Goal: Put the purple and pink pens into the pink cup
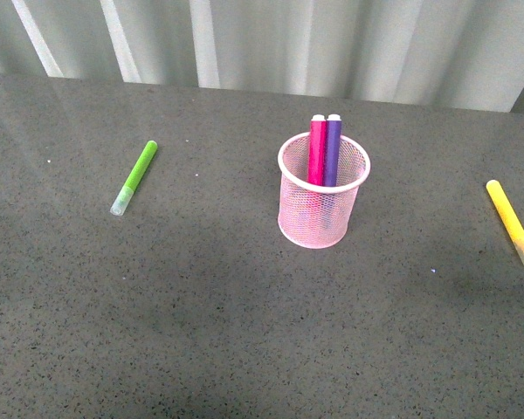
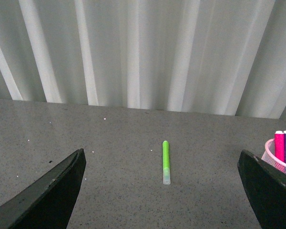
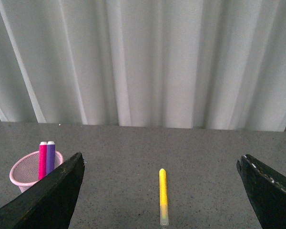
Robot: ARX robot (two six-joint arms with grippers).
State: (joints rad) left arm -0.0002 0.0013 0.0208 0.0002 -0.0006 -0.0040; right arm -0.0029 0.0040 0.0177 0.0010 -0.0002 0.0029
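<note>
Pink cup (image 1: pixel 323 202) mesh veils both pens' (image 1: pixel 325 151) lower halves (caps unseen).

No legible text or markings.

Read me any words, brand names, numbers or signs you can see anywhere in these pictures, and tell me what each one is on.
None: no text can be read in any view.
The pink pen and purple pen in the pink cup show no readable print.
The lime-green marker and yellow marker show none either; any print is too small to tell.
The table and curtain are plain.
</note>
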